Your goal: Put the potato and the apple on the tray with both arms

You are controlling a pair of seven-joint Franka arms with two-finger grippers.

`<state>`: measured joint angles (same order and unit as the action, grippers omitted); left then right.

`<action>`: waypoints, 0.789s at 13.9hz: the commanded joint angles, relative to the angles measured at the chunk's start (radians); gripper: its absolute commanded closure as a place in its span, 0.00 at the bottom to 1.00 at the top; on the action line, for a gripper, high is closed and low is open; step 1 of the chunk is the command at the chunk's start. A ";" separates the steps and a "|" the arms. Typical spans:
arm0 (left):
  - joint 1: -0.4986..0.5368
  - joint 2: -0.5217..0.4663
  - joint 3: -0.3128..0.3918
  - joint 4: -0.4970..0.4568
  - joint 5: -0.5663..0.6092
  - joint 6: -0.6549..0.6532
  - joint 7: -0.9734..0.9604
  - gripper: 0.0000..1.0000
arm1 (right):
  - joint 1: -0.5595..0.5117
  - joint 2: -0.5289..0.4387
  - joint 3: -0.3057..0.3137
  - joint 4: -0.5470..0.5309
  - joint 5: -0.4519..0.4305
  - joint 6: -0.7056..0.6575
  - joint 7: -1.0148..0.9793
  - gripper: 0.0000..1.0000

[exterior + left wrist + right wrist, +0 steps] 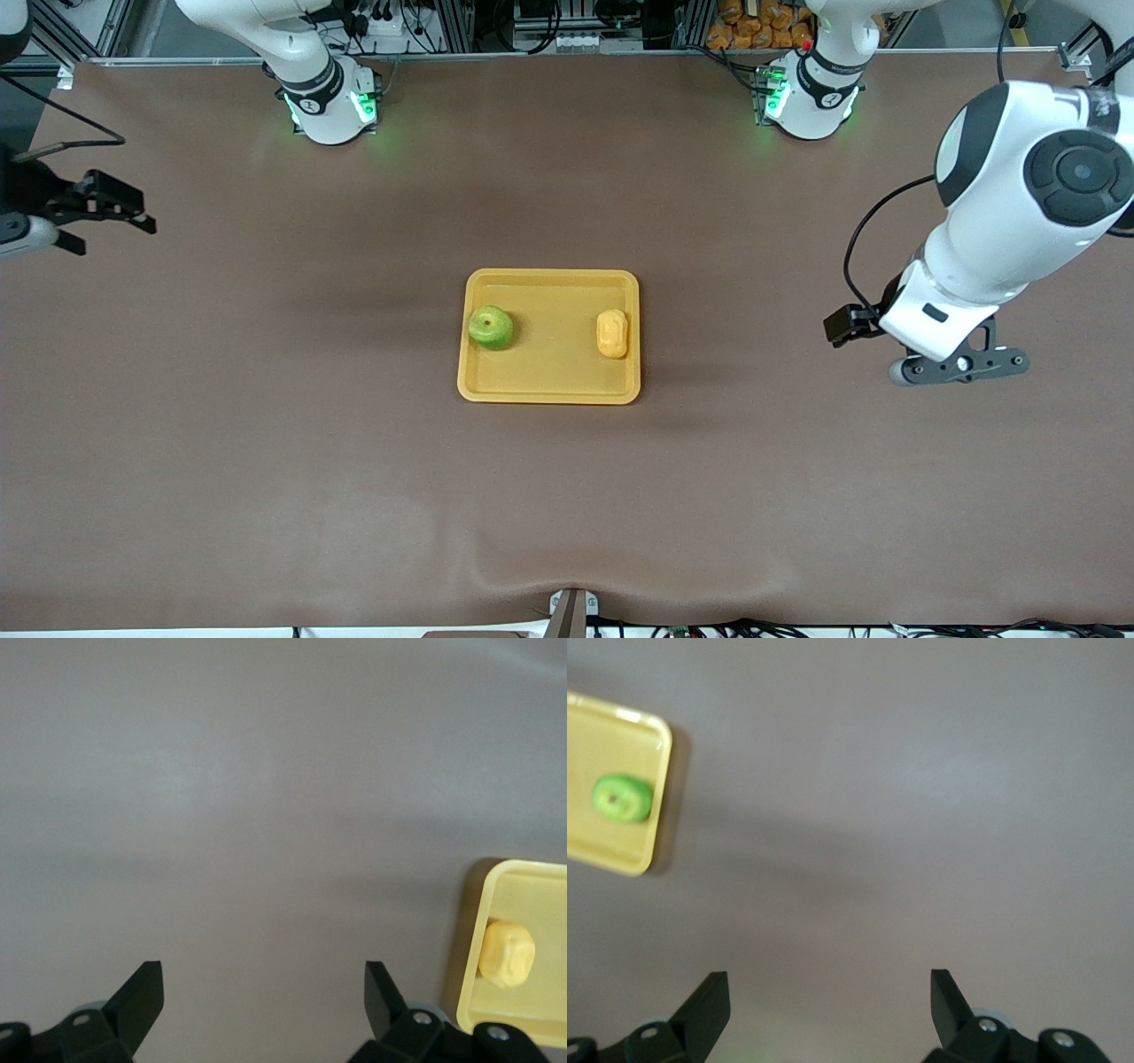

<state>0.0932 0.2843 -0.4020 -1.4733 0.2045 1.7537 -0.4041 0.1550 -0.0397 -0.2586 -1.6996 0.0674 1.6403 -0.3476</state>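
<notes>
A wide desk (266, 461) covered in smooth matte brown sheeting fills nearly the whole scene, lit evenly from above, with soft shadows and a slight ripple in the covering at its near edge. Along the far edge runs a silver aluminium frame rail (549, 55), with tangled black cables (416, 22) past it. A heap of orange rounded items (753, 22) sits there too, toward the left arm's end.
</notes>
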 commanded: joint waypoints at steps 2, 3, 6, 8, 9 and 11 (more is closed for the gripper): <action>0.011 -0.065 0.002 -0.015 -0.022 -0.059 0.017 0.00 | -0.125 0.058 0.103 0.051 0.012 0.059 0.019 0.00; 0.011 -0.068 0.003 -0.012 -0.022 -0.063 0.017 0.00 | -0.165 0.057 0.142 0.045 0.014 0.058 0.024 0.00; 0.045 -0.077 0.002 0.031 -0.023 -0.121 0.063 0.00 | -0.195 0.041 0.176 0.046 0.014 0.030 0.120 0.00; 0.037 -0.118 0.044 0.030 -0.045 -0.135 0.146 0.00 | -0.195 0.024 0.171 0.044 0.012 0.004 0.133 0.00; 0.024 -0.140 0.093 0.025 -0.075 -0.140 0.177 0.00 | -0.195 0.023 0.168 0.043 0.012 0.001 0.136 0.00; -0.019 -0.177 0.165 0.021 -0.115 -0.180 0.201 0.00 | -0.196 0.020 0.167 0.046 0.012 -0.040 0.223 0.00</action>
<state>0.1140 0.1603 -0.3018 -1.4415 0.1263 1.6157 -0.2351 -0.0155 -0.0073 -0.1104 -1.6592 0.0716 1.6386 -0.2004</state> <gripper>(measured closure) 0.000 0.000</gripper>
